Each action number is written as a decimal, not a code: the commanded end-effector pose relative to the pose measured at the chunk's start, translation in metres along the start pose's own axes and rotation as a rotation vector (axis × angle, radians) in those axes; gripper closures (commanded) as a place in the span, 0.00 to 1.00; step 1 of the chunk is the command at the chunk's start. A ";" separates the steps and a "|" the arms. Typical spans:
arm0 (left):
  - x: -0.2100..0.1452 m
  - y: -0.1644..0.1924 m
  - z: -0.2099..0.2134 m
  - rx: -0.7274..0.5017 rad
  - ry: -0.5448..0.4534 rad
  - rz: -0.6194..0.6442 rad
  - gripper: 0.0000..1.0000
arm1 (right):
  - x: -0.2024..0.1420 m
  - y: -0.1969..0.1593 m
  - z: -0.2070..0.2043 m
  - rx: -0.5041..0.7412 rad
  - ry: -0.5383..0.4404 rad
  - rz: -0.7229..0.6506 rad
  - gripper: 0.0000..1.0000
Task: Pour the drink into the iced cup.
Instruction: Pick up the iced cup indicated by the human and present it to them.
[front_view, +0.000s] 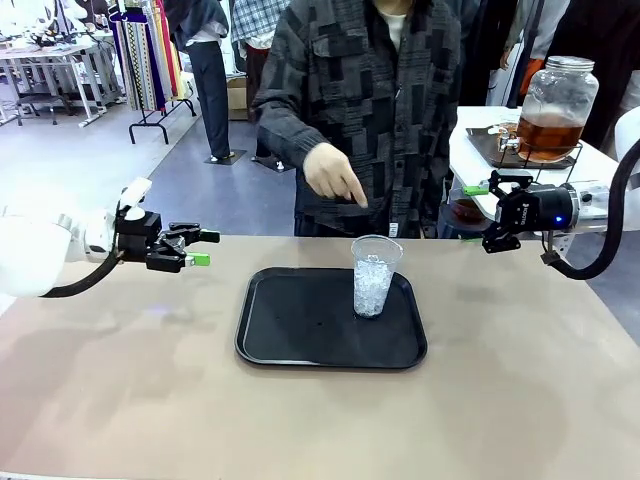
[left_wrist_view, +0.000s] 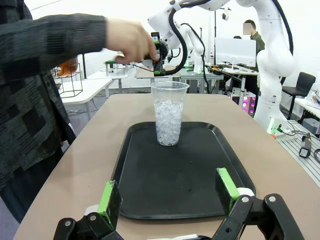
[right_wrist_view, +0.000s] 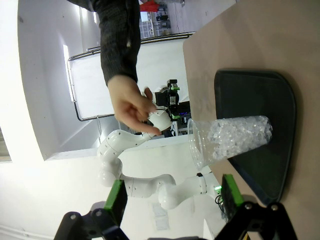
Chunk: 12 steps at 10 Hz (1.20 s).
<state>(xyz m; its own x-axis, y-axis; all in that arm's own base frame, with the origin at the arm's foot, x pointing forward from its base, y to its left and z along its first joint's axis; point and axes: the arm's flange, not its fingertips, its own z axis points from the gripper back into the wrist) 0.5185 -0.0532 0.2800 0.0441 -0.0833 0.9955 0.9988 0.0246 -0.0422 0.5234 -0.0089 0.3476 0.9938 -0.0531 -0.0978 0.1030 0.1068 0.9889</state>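
- Front view: iced cup (front_view: 375, 277) stands on the black tray (front_view: 300, 335), with a person's hand (front_view: 330, 175) above
- drink (front_view: 545, 135) sits in its jar on a far side table
- left gripper (front_view: 205, 248) and right gripper (front_view: 482, 216) both spread, empty

Person (front_view: 370, 100) cut off above shoulders, drink (left_wrist_view: 67, 68) in plain view

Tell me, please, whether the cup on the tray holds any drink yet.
No: the cup stands upright holding only ice, no amber liquid.
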 end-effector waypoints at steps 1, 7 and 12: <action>0.002 -0.001 0.000 0.001 0.001 -0.002 0.00 | 0.001 0.002 0.000 0.002 -0.002 0.003 0.00; 0.002 -0.001 0.000 0.001 0.001 -0.002 0.00 | 0.001 0.002 0.000 0.002 -0.002 0.003 0.00; 0.002 -0.001 0.000 0.001 0.001 -0.002 0.00 | -0.001 0.001 -0.001 0.007 0.020 0.086 0.00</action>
<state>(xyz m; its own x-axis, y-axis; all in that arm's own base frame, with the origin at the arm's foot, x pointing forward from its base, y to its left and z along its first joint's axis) 0.5185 -0.0532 0.2800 0.0441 -0.0833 0.9955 0.9988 0.0246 -0.0422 0.5233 -0.0083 0.3476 0.9959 -0.0489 -0.0766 0.0814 0.1071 0.9909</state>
